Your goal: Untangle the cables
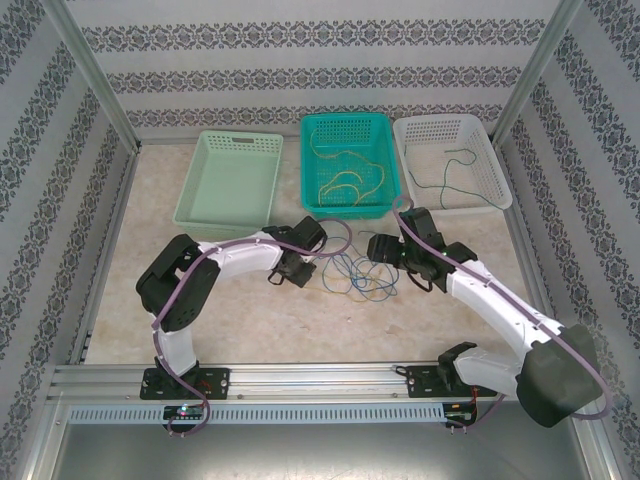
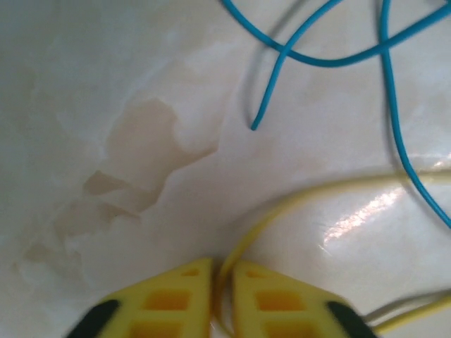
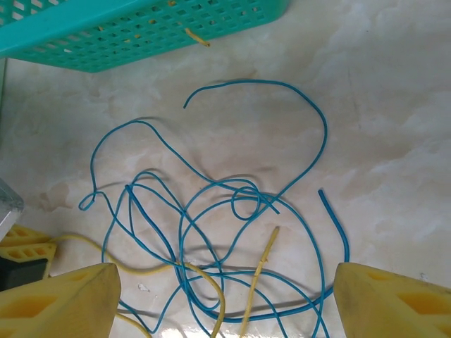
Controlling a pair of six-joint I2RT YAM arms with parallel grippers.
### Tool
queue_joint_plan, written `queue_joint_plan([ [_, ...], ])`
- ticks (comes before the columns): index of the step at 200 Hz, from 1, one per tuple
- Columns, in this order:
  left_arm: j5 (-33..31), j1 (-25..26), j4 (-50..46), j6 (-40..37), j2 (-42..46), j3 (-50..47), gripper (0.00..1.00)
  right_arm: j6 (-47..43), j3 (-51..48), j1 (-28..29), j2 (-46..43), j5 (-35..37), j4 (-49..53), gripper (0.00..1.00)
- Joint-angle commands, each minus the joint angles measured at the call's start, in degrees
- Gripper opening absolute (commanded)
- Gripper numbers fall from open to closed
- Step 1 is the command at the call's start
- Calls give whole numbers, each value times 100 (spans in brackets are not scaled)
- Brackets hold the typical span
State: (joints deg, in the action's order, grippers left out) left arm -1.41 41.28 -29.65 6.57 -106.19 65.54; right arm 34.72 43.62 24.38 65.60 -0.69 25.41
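Left wrist: left gripper jaws pinch a thin yellow cable; right wrist: right gripper jaws gape wide over looped blue cables on the glossy marbled table.

Baskets: three along the far side of the worktop: one light green basket left, one teal basket centre, one white basket right.
Arms: two, the left arm and the right arm.
End effectors: two, the left end effector and the right end effector.
Dark green cable: two, in the white basket.
Yellow cable: at least two strands on the worktop; quantity in the teal basket indeterminate.
Blue cable: several overlapping loops, quantity indeterminate.
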Motion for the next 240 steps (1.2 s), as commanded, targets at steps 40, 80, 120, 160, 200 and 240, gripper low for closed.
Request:
queue_joint_plan([
  [40,-569,1,-506,45,662,-163,0,81,-197,-179,-344,93,-89,79],
  [80,-786,-6,-993,-328,1299,317,0,-18,-162,-112,-304,-61,-295,80],
  [120,-1022,-5,-1991,-801,1333,824,0,-57,-152,40,-114,-514,-737,79],
  [160,-1580,-5,-2354,-1000,1382,917,0,-389,132,662,440,-556,-1021,78],
  [200,-1544,0,-2167,-1039,1549,1065,0,-896,203,1293,751,-691,-1768,77],
  [240,-1750,-6,-2053,-1212,1346,1607,0,-734,-107,1365,605,-1025,-2537,64],
])
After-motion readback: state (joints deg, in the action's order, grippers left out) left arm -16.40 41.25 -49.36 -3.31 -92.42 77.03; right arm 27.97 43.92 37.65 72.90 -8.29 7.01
